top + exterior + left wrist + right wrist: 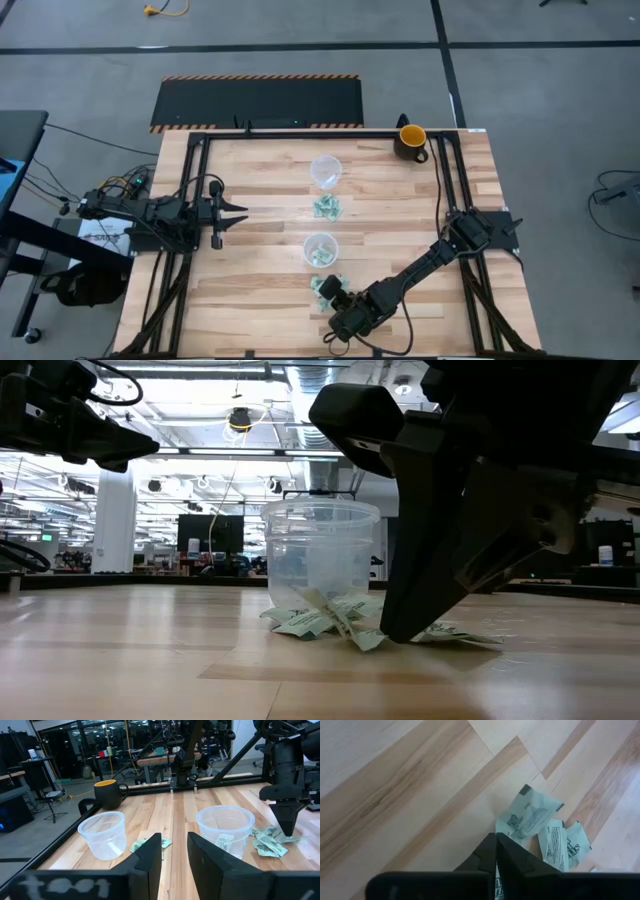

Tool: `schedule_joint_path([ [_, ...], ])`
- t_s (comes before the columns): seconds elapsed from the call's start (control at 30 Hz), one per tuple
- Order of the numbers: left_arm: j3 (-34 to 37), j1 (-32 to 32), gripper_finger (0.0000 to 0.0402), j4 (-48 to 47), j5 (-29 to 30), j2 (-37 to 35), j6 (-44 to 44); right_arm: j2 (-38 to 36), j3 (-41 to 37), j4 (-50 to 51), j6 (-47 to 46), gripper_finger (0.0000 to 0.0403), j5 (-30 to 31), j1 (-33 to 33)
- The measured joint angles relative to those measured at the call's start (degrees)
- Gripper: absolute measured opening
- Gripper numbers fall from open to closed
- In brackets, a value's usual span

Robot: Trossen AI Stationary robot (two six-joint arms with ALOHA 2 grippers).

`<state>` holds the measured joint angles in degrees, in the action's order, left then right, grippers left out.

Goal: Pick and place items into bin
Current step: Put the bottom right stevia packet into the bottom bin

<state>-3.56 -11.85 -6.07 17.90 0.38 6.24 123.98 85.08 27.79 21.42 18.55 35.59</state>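
Note:
Small pale green packets lie in two loose piles on the wooden table. One pile [327,207] is beside the far clear cup [325,170]; the other [322,285] is beside the near clear cup [320,248], which has a few packets inside [223,841]. My right gripper [337,297] stands with its tips down in the near pile [320,622] and is shut on a packet. My left gripper [240,213] waits open above the table's left part, well clear of both cups. My right gripper [496,837] comes from above, pointing down, and pinches one green packet between its two fingers; a strip of the packet [496,885] shows in the slit between them. Its tips [400,635] are down at table level among the other packets.
A yellow-and-dark mug [411,140] stands at the far right corner. Black frame rails [440,180] run along the table's sides and far edge. Bare wood lies between the left gripper and the cups [102,834].

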Motion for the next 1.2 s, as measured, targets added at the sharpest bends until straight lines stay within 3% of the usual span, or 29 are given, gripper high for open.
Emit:
schedule_joint_path([
  [0.27, 0.01, 0.0, 0.0084, 0.0, -0.01, 0.0, 0.0, 0.0, 0.0, -0.18, -1.91, 0.0016, -0.31, -0.02],
  [0.8, 0.0, 0.01, 0.0084, 0.0, -0.01, 0.0, 0.0, 0.03, 0.14, 0.05, -1.64, 0.0001, 1.36, 0.08],
  [1.2, 0.01, 0.01, 0.0084, 0.0, 0.01, -0.02, 0.0, 0.09, 7.85, 9.23, -0.86, 0.0, 6.32, 1.55],
])
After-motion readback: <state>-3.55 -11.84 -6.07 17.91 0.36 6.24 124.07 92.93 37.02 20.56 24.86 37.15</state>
